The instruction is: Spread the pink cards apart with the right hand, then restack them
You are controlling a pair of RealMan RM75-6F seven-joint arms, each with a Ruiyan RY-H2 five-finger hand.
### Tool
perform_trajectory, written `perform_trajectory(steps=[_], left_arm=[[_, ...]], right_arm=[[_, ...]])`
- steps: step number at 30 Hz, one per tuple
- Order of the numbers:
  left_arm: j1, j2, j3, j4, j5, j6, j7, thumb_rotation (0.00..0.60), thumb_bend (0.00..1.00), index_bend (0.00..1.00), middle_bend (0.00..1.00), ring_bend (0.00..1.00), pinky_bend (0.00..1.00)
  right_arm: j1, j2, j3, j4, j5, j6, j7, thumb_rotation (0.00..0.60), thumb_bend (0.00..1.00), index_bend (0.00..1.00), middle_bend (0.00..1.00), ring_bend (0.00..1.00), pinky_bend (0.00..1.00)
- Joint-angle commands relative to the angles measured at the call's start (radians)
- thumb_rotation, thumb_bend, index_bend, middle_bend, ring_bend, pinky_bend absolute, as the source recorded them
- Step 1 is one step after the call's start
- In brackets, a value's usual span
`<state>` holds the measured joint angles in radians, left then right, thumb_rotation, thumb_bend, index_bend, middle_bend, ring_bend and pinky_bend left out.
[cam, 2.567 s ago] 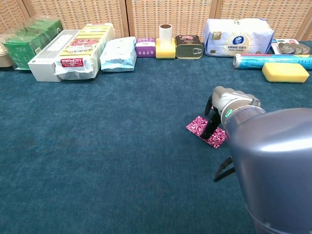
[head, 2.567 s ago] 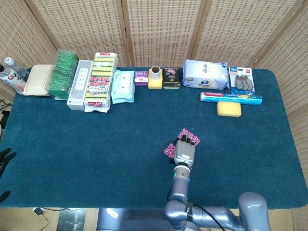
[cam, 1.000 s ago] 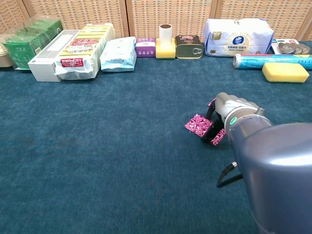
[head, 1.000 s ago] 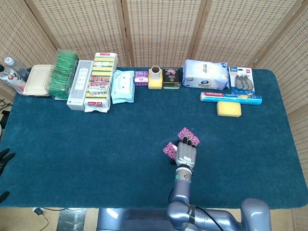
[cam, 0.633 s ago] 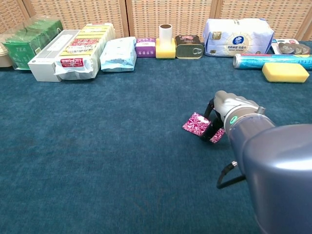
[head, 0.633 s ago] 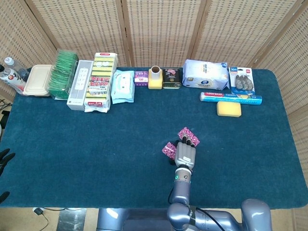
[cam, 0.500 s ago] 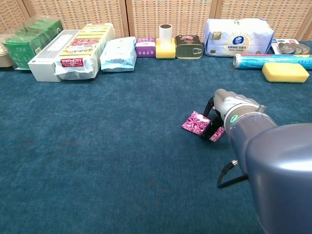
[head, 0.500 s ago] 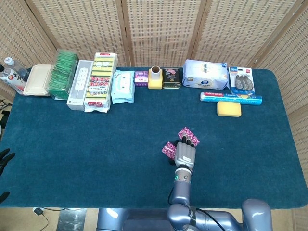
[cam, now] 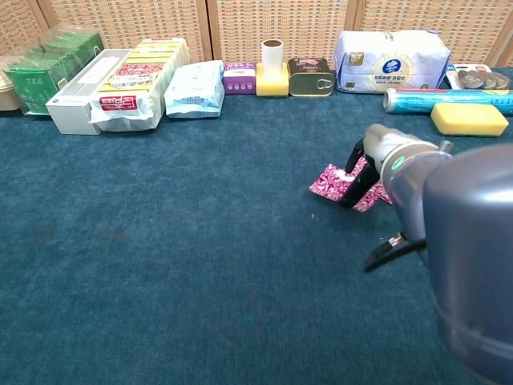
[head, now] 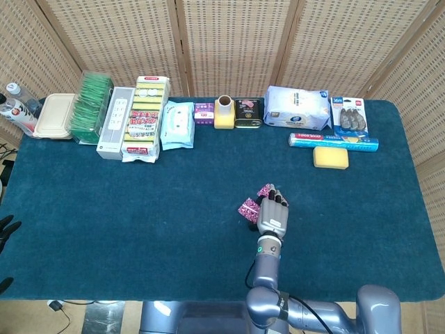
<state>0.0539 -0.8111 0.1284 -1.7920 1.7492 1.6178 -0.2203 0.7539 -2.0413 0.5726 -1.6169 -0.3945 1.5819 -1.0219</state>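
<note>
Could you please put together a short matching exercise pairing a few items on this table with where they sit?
Things:
1. pink cards
2. yellow sponge
3. beige lidded container
4. yellow holder with a cardboard tube

Places:
A. far left end of the back row
B. mid-table, under the right hand
C. middle of the back row, beside the dark tin
D. right side, just in front of the blue roll

Pairs: 1-B, 2-D, 3-A, 4-C
</note>
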Motion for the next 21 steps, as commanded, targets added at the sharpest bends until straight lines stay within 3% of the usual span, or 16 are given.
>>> perform_trajectory(steps=[1, 10, 21], left_arm=[[-0.001, 0.000, -0.001, -0.001, -0.002, -0.002, 0.000, 0.600, 0.13, 0.00, 0.00, 0.00, 0.08], [-0.005, 0.001, -0.003, -0.009, -0.013, -0.013, 0.008, 0.600, 0.13, 0.00, 0.00, 0.00, 0.08], [-0.012, 0.003, -0.007, -0.019, -0.032, -0.033, 0.013, 0.600, 0.13, 0.00, 0.00, 0.00, 0.08]], right_arm=[[0.016, 0.028, 0.045, 0.003, 0.030, -0.010, -0.017, 0.600, 0.36, 0.33, 0.00, 0.00, 0.12], [0.051, 0.056, 0.103, 0.060, 0.102, -0.044, -0.034, 0.600, 0.36, 0.33, 0.00, 0.00, 0.12], [0.075, 0.059, 0.102, 0.147, 0.145, -0.096, -0.013, 0.600, 0.36, 0.33, 0.00, 0.00, 0.12]])
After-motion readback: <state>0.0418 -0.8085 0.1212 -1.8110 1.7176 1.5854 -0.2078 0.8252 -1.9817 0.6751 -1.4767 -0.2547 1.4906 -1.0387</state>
